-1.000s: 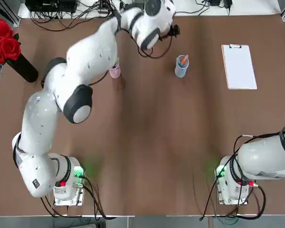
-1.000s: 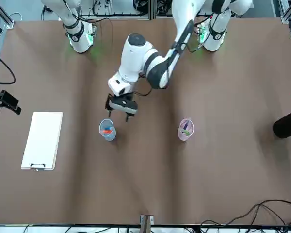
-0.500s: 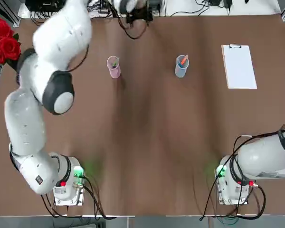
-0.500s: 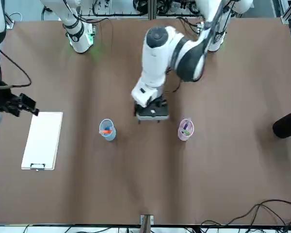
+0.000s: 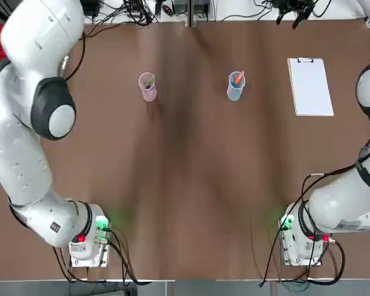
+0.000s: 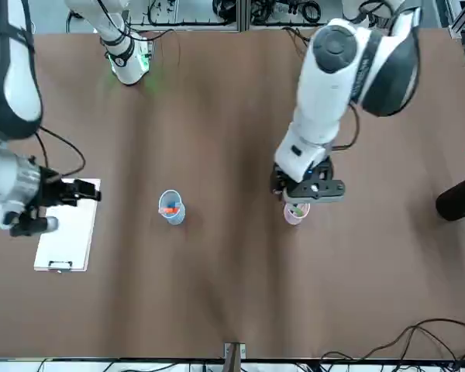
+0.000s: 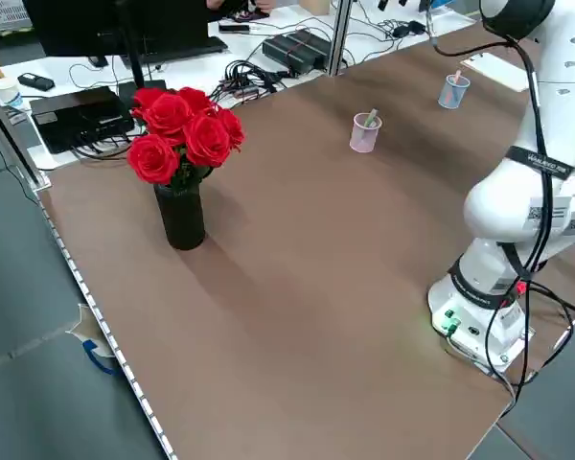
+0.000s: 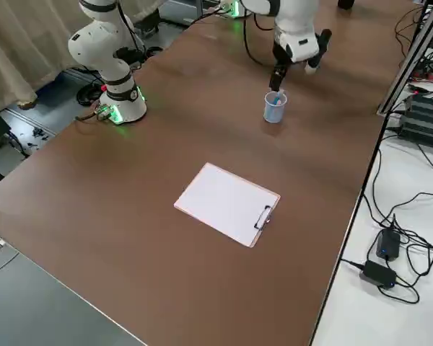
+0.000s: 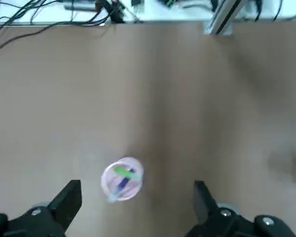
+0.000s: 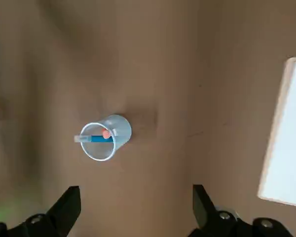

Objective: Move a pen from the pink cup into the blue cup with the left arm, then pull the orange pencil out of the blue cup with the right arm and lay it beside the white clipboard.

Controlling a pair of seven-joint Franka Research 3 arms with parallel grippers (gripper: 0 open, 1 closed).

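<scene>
Robotics lab — cabled bench [image 7: 268,57]

A white clipboard [image 8: 227,203] lies flat on the brown surface [image 8: 115,216]. Beyond it stands a blue cup [image 8: 274,107], with a claw [image 8: 297,67] hanging just behind.

Red roses [image 7: 180,131] in a black vase [image 7: 182,217], cables [image 8: 411,209] nearby.

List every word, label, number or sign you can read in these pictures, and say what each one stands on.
No text here is legible.
Lettering on the black band of the white left robot arm: too small to read.
Square code sticker on the same arm: too small to read.
White rectangular clipboard: blank sheet, no writing.
Translucent pink plastic cup and translucent blue plastic cup: no print visible.
</scene>
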